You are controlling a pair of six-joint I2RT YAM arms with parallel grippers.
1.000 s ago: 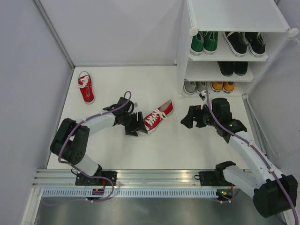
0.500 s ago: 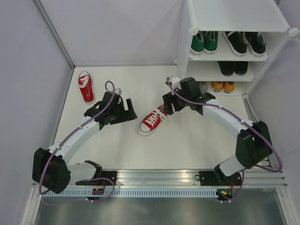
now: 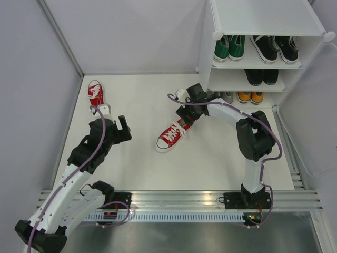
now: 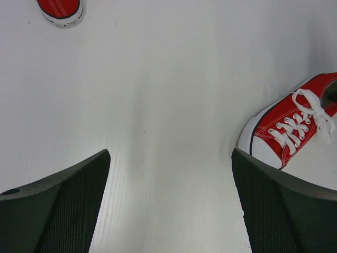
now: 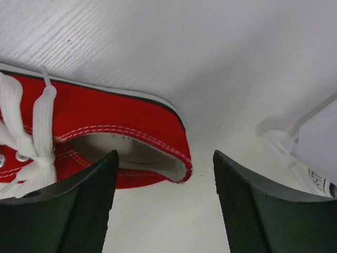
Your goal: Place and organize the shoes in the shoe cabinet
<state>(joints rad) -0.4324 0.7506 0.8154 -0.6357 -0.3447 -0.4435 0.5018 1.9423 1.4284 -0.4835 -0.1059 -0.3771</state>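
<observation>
One red shoe lies mid-floor, toe toward the arms; it also shows in the left wrist view and the right wrist view. The second red shoe lies at the far left, its heel showing in the left wrist view. My right gripper is open just above the mid-floor shoe's heel, which sits between the fingers. My left gripper is open and empty over bare floor, left of that shoe. The white shoe cabinet stands far right.
The cabinet holds green and black shoes on the upper shelf, black below, grey and orange at the bottom. A cabinet leg stands close right of my right gripper. White walls enclose the floor.
My left gripper moved away from the red shoe and drew back to the left. My right arm swung left from the cabinet to the shoe's heel.
</observation>
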